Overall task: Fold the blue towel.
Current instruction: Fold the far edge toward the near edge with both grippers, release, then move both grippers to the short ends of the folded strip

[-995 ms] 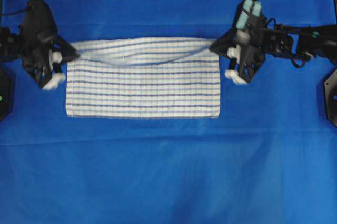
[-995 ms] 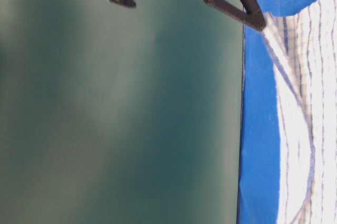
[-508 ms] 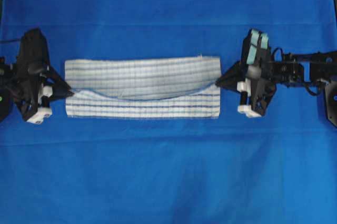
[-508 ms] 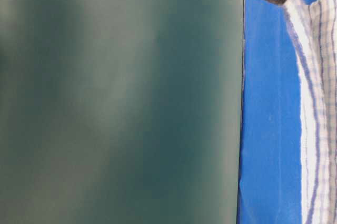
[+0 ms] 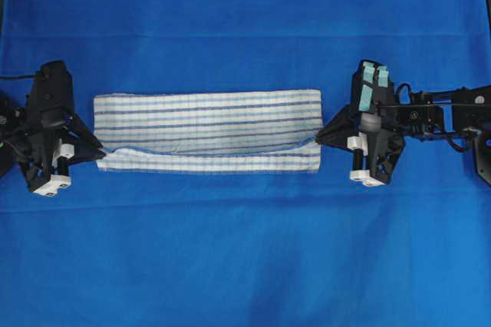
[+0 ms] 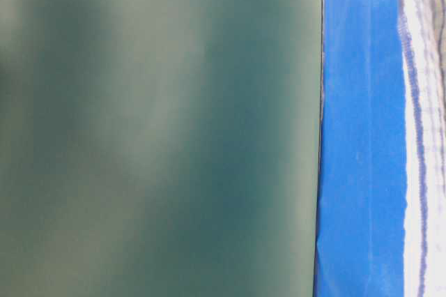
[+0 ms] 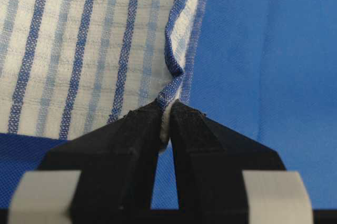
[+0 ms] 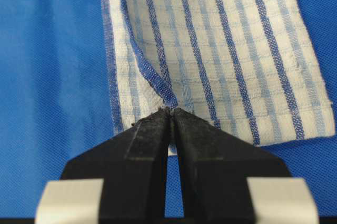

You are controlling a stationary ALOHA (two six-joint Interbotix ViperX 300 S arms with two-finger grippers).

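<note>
1. Towel: blue towel (image 5: 207,123), white cloth with thin dark-blue stripes and a faint light-blue check. It lies folded on the blue tablecloth (image 5: 245,250) that covers the tabletop, a little above the middle of the overhead view.
2. Axis: the long axis runs left to right in the overhead view, from one arm to the other. The dark stripes run along that same axis. The short ends face the two pincers.
3. Fold: an upper layer lies over a lower one. The upper layer's free edge falls short of the near long edge, so a narrow band of the lower layer shows along the bottom. That edge sags slightly between the two held corners.
4. Left pincer (image 7: 167,112): at the towel's left end, a little above the tabletop and pointing toward the cloth. Its black fingers (image 7: 131,134) stand nearly together, with a corner of the hemmed edge pinched between the tips.
5. Right pincer (image 8: 172,114): at the towel's right end, pointing toward the cloth. Its fingers (image 8: 208,140) are pressed together on the corner of the upper layer's striped hem.
6. Table-level view: the towel's edge shows as a striped strip along the right side; beside it is a band of blue tablecloth, and left of that a blurred dark-green surface (image 6: 153,136).
</note>
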